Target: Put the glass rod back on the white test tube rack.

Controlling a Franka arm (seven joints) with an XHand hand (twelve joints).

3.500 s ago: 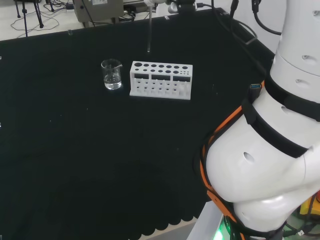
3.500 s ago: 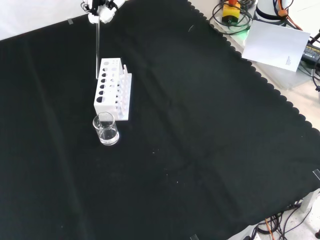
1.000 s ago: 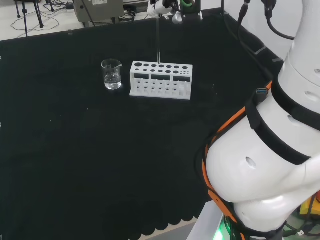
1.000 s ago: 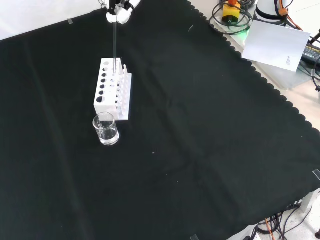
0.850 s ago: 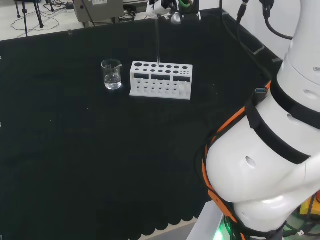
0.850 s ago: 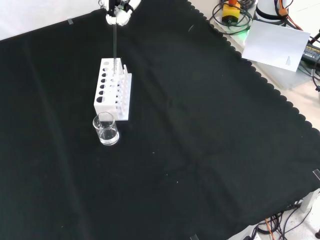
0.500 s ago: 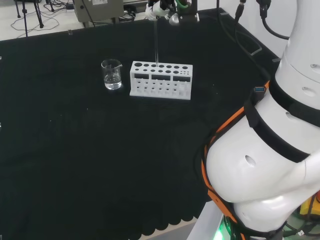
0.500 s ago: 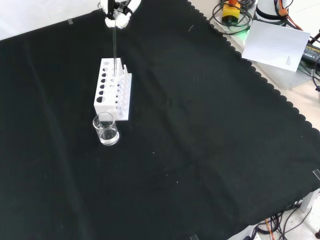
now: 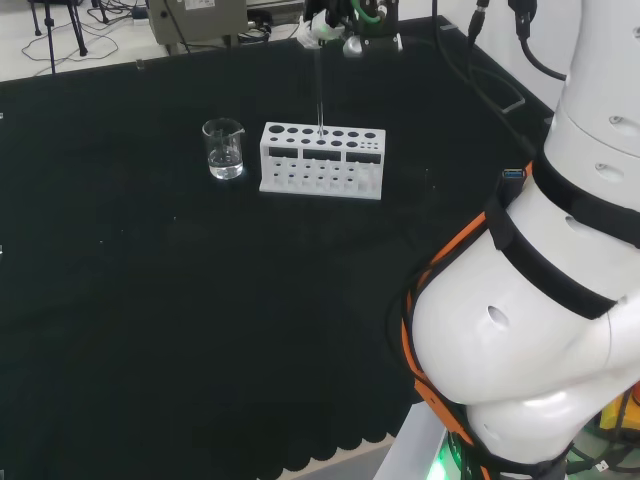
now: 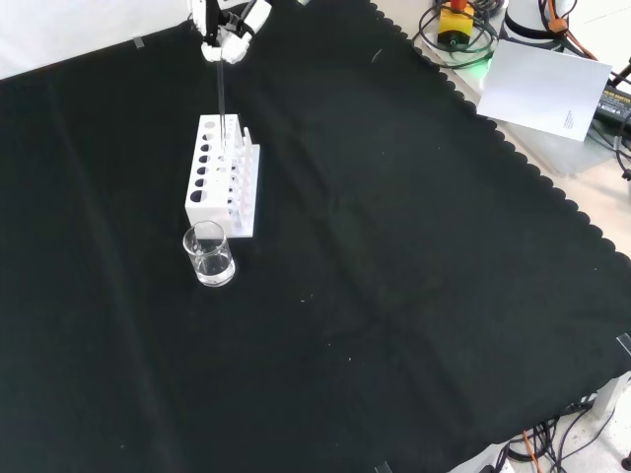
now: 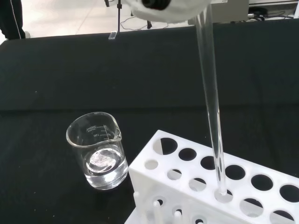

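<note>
We are holding the glass rod [image 11: 211, 100] by its upper end, pinched in the fingers of the hand [image 10: 223, 39], and it is hanging nearly upright straight below the hand. Its lower tip is sitting at one of the smaller holes in the top of the white test tube rack [image 11: 196, 186]; in the wrist view the tip is resting right in that hole's mouth. In the front view the rod [image 10: 223, 94] is running from the hand down to the far end of the rack [image 10: 219, 177], which is lying directly beneath us on the surface [image 10: 394, 296]. A glass beaker [image 10: 208, 255] with a little clear liquid is standing just beyond the rack's other end, farther from the hand, close to the rack but apart from it.
</note>
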